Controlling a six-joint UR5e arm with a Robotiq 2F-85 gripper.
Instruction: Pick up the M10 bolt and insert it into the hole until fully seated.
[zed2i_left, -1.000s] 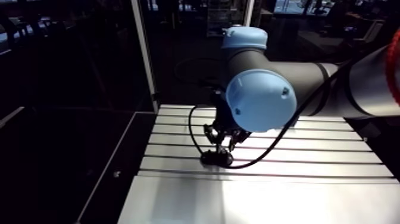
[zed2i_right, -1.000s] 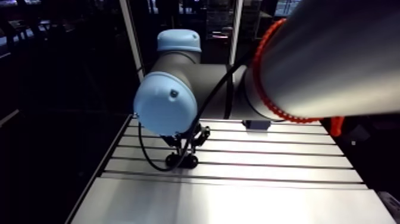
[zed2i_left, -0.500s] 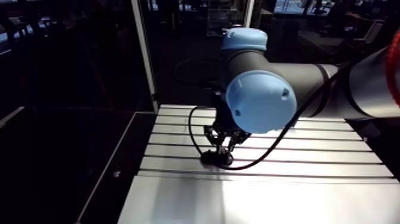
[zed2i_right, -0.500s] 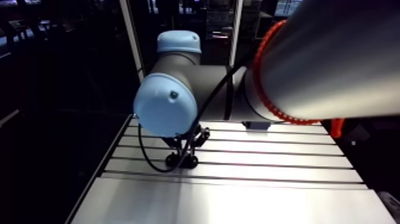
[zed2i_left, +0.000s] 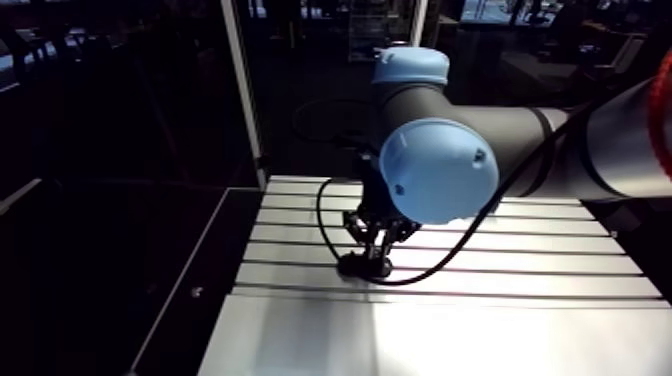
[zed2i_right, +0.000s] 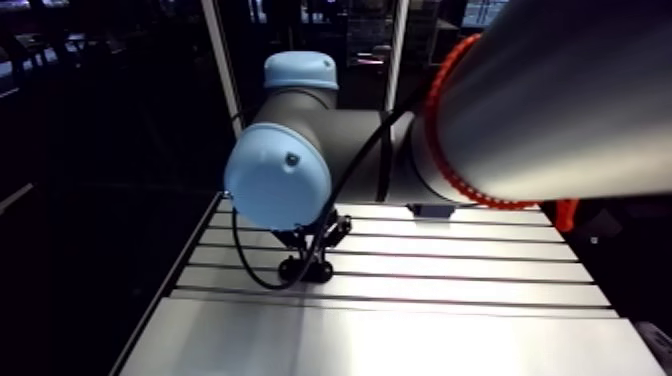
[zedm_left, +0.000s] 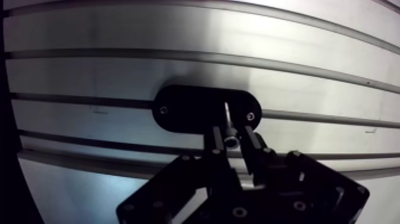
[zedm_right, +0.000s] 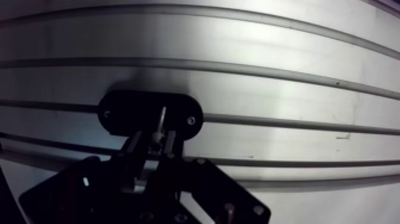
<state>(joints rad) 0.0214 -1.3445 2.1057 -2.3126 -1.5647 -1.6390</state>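
In the wrist view a slim steel bolt (zedm_left: 228, 123) is pinched between my gripper's (zedm_left: 230, 134) two dark fingers, its head near the fingertips and its shank pointing down at a black oval plate (zedm_left: 187, 109). The plate lies flat on the slotted table and has a small screw at each end. The bolt's tip meets the plate near its middle; the hole itself is hidden in the dark surface. In the arm view the gripper (zed2i_left: 373, 243) stands directly over the same black plate (zed2i_left: 363, 266), very close to it.
The aluminium table (zed2i_left: 520, 260) has long parallel slots (zedm_left: 119, 56) running past the plate on both sides. Its left edge (zed2i_left: 215, 300) drops off to a dark floor. A white upright post (zed2i_left: 240, 90) stands behind the table's left corner.
The gripper has sunk slightly toward the black plate, still holding the bolt. The plate has stayed where it was.
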